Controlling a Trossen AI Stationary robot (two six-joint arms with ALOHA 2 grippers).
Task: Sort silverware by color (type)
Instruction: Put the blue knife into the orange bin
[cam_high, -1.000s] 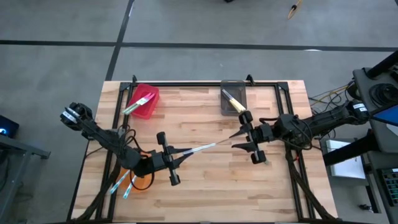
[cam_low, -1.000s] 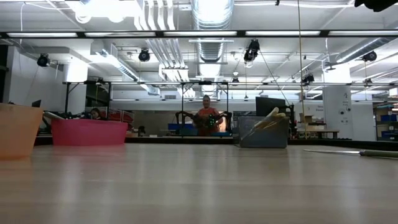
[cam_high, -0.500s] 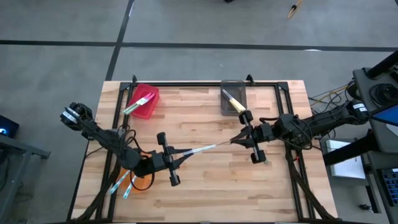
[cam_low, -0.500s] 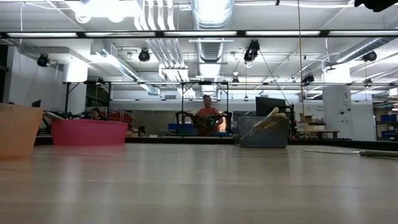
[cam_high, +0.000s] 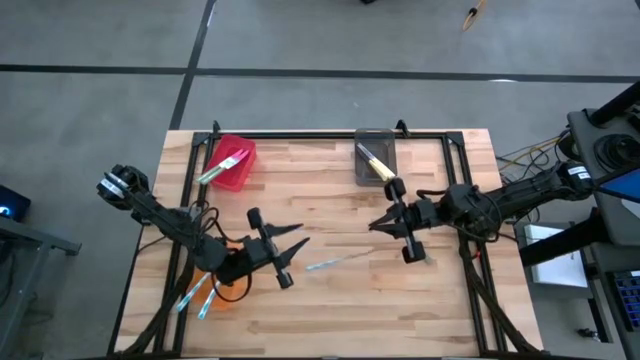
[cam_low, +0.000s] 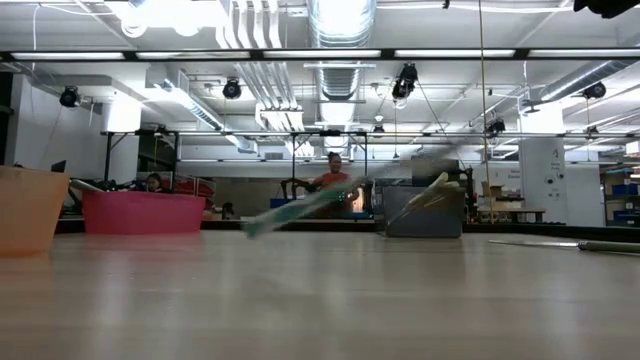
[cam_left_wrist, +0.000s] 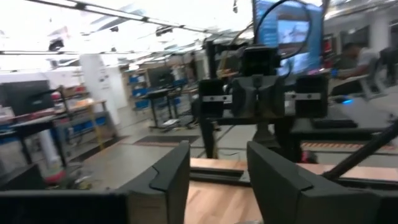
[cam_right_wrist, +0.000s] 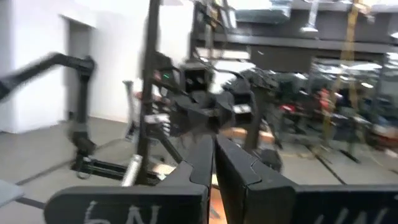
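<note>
Surface: wooden table (cam_high: 330, 310) under workshop lighting, bins along its far and left edges.
Left jaws: spread, holding nothing; the left gripper (cam_high: 292, 248) sits near the table's left-front quarter, pointing toward the middle.
Right jaws: pressed together with nothing between them; the right gripper (cam_high: 375, 223) sits right of the table's centre, pointing toward the left one.
Loose knife: a light-handled knife (cam_high: 332, 261) is in the air between the two grippers, nearer the front edge, touching neither; in the low view it shows as a tilted blur, so it is not at rest.
Red bin: red bin (cam_high: 233, 163) near the far-left corner, a green-handled piece inside.
Grey bin: grey bin (cam_high: 376, 157) at the far edge, a yellow-handled piece inside.
Orange bin: orange bin (cam_high: 228, 291) near the left-front, partly under the left arm, blue-handled knives (cam_high: 197, 295) sticking out.
Step in hand: judged a handover between arms that has failed, the knife free in the air above the table.
Next move: one gripper has to come down over the knife, jaws open across its narrow width, and pinch it low against the wood; the flat, thin shape could slide away.
</note>
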